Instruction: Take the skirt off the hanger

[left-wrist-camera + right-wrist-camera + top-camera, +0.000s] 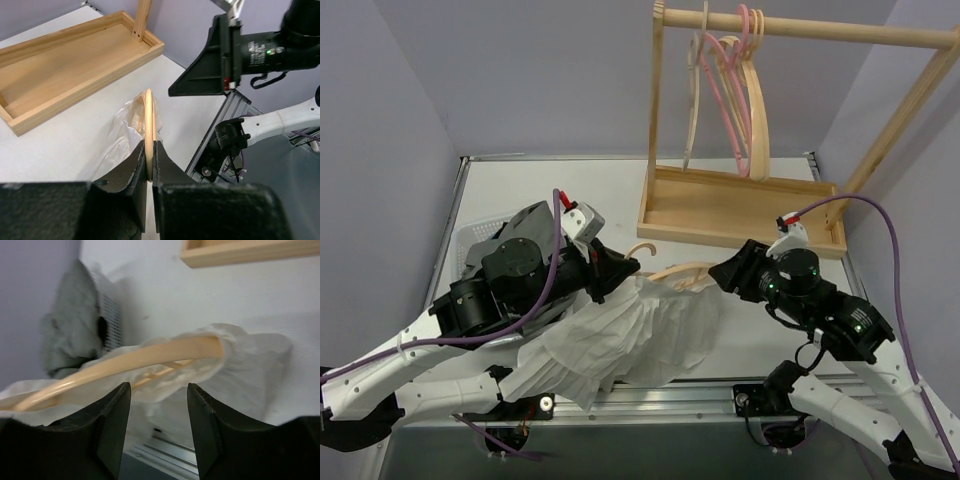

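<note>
- Left wrist view — the left gripper (150, 146) has its fingers squeezed tight on the thin wooden hanger (148, 112), which sticks up from between them.
- Just past the fingertips, the pale pleated skirt (117, 137) is bunched around the hanger and hangs above the table (60, 145).
- Right wrist view — the right gripper (159, 390) has its fingers apart and holds nothing. The hanger's arm crosses just beyond the tips, with its end tucked inside the skirt.
- Farther off from the fingers sits the wooden rack (65, 65).

Most of the hanger's arm clear of the skirt (630, 335), its end running off the right wrist view's edge, grey bundle (70, 330) behind it blurred
</note>
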